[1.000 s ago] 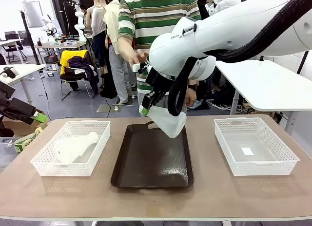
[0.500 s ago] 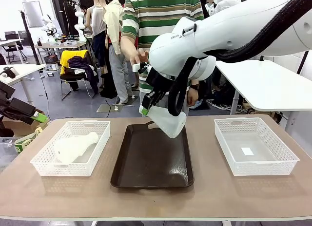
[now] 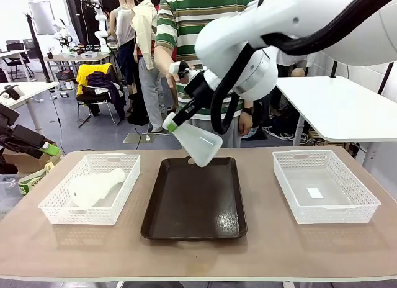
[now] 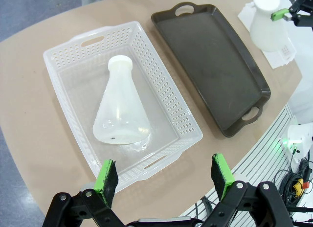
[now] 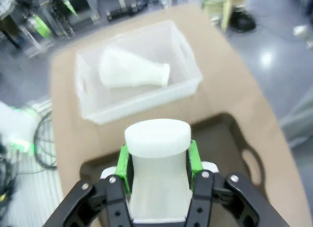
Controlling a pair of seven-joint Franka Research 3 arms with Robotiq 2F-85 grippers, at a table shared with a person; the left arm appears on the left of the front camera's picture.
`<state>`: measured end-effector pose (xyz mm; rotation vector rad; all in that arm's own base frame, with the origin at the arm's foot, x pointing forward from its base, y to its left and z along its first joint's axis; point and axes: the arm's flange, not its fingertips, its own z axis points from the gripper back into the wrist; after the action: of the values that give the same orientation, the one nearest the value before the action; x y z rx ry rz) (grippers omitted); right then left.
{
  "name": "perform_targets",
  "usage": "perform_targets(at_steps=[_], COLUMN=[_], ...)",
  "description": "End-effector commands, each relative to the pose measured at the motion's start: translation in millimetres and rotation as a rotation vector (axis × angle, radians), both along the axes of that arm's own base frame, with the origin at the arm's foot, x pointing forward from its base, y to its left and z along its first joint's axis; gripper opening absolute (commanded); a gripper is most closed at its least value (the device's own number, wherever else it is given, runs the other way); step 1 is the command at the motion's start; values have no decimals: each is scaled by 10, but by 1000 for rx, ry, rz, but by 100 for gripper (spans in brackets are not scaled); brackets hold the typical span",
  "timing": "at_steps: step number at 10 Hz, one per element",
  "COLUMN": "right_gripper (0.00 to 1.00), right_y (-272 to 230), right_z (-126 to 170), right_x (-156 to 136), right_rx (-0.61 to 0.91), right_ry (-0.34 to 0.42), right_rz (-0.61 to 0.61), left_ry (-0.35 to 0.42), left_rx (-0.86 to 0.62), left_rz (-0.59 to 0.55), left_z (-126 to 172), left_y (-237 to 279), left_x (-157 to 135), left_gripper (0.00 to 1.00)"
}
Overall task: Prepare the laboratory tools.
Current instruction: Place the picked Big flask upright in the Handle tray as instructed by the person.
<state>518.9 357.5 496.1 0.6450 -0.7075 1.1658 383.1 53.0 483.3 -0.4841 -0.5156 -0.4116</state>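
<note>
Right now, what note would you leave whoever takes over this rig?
Right gripper: shut on the neck of one translucent frosted-white conical flask, tilted in the air over the far end of the dark brown rectangular tray.
Left gripper: open, empty, pointed at the left white lattice plastic basket.
Second frosted flask: on its side in that basket.
Done: one flask gripped and up. Left: probably stand it on the tray, then fetch the other.

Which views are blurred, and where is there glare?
Right wrist view: basket and table smeared, the flask neck in the right tool fairly crisp. Left wrist view: sharp, table edge bowed by the lens. Front view: sharp, pale sheen on the tray.
</note>
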Motion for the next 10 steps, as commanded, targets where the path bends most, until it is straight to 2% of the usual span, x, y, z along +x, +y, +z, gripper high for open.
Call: perform_targets(at_steps=[1, 2, 5, 6, 7, 8, 10], right_gripper=[0, 0, 0, 0, 0, 0, 0], right_y=[-546, -633, -617, -574, -536, -688, -688], right_z=[-509, -681, -1032, -1115, -1174, -1005, -1005], right_x=[-124, -64, -22, -9, 51, 102, 102], right_rx=[176, 279, 421, 429, 429, 395, 395], right_ry=[-7, -90, -271, -305, -220, -261, -261], right_rz=[105, 143, 47, 12, -2, 22, 22], left_ry=[-16, -16, -16, -16, -16, -16, -16], left_rx=[-21, -21, -21, -21, -21, -21, -21], left_rz=[-22, -22, -22, -22, -22, -22, -22], left_z=[-10, -10, -10, -10, -10, -10, -10], left_y=[24, 24, 24, 24, 24, 24, 24], left_x=[14, 14, 14, 14, 14, 14, 14], left_gripper=[100, 100, 100, 100, 100, 100, 100])
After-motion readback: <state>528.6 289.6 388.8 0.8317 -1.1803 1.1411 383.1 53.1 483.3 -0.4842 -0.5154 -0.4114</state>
